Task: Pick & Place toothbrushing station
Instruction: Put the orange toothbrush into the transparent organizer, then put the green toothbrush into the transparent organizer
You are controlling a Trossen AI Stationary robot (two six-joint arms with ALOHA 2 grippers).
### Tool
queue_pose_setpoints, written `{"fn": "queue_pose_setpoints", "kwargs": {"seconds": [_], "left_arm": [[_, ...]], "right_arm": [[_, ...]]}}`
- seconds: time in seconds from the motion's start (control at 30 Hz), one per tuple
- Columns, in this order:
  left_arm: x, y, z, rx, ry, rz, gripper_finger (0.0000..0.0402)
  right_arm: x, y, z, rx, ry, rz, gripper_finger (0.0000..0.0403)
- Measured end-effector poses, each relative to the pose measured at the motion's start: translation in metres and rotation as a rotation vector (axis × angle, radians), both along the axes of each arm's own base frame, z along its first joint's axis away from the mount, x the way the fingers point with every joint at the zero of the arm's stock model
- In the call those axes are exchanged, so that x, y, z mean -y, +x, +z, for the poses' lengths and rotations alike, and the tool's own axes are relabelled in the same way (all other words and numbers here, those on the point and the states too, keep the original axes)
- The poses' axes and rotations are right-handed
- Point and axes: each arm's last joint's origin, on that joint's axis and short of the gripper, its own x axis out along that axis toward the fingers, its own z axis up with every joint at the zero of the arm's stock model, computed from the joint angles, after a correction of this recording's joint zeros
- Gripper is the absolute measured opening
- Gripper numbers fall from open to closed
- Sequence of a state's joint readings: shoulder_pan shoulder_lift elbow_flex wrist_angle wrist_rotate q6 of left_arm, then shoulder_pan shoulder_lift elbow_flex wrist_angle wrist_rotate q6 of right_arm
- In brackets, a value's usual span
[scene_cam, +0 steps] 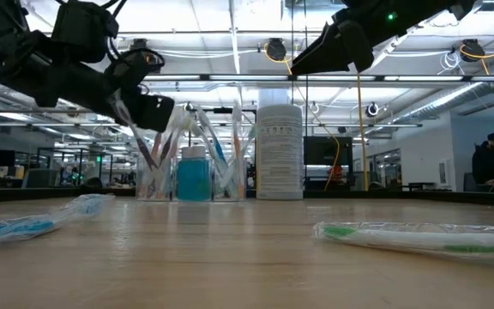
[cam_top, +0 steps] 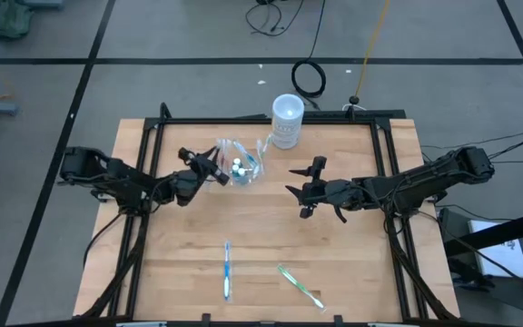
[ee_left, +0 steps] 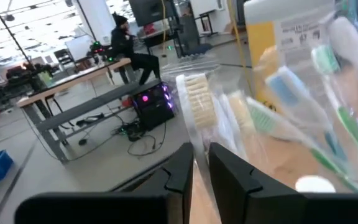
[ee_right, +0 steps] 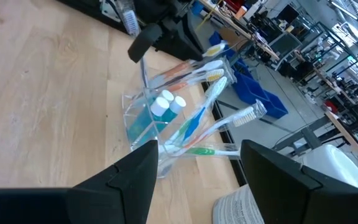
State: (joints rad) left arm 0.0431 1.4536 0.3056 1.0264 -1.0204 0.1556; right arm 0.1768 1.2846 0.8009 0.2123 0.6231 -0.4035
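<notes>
The toothbrushing station point(cam_top: 241, 164) is a clear plastic holder at the table's far middle. Several toothbrushes and three blue tubes stand in it. It also shows in the low view point(scene_cam: 192, 163) and the right wrist view point(ee_right: 166, 118). My left gripper point(cam_top: 214, 169) is at its left side, shut on a wrapped toothbrush. My right gripper point(cam_top: 303, 188) hovers to the right of the station, open and empty, above the table. Its wrist view shows the wide gap point(ee_right: 197, 180) between its fingers. My left gripper pinches a wrapped toothbrush above the station's left side point(ee_left: 197, 134) between its two fingers point(ee_left: 232, 177). The fingers come from the table's left, slanting down point(scene_cam: 148, 110). The station stands upright, and its base point(scene_cam: 192, 196) looks to be on the table.
A tall white cylindrical cup point(cam_top: 286, 120) stands just right of the station at the far edge. A wrapped blue toothbrush point(cam_top: 227, 271) and a wrapped green toothbrush point(cam_top: 300, 286) lie near the front edge. A black frame point(cam_top: 143, 182) borders the table's left, right and far sides.
</notes>
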Motion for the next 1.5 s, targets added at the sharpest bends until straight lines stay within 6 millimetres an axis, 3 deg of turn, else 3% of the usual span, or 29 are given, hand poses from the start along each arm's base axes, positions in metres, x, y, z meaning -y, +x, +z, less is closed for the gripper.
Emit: {"fn": "queue_pose_setpoints", "kwargs": {"seconds": [0.23, 0.57, 0.7, 0.97, 1.13, 1.33, 1.43, 1.5], "left_arm": [[0.006, 0.011, 0.007, -0.068, 0.029, -0.028, 0.0069], [0.011, 0.013, 0.006, -0.018, -0.029, -0.027, 0.0166], [0.019, 0.011, 0.023, 0.060, -0.002, -0.014, 0.0187], [0.051, 0.002, 0.058, 0.047, 0.078, -0.093, 0.0191], [0.081, -0.003, 0.082, 0.121, 0.098, -0.330, 0.0191], [0.109, 0.004, 0.119, 0.275, 0.182, -0.948, 0.0191], [0.119, 0.012, 0.131, 0.246, 0.154, -1.181, 0.0191], [0.122, 0.017, 0.136, 0.164, 0.098, -1.217, 0.0191]], "right_arm": [[0.000, 0.000, 0.000, -0.008, -0.015, 0.005, 0.0222], [0.000, 0.000, 0.000, 0.022, 0.042, -0.013, 0.0222], [0.000, 0.000, 0.000, 0.022, 0.043, -0.013, 0.0222], [0.000, 0.000, 0.000, 0.023, 0.044, -0.013, 0.0222], [0.000, 0.000, 0.000, 0.022, 0.044, -0.013, 0.0222], [0.000, 0.000, 0.000, 0.022, 0.043, -0.013, 0.0222], [0.000, 0.000, 0.000, 0.021, 0.041, -0.012, 0.0222], [0.000, 0.000, 0.000, 0.017, 0.033, -0.009, 0.0222]]}}
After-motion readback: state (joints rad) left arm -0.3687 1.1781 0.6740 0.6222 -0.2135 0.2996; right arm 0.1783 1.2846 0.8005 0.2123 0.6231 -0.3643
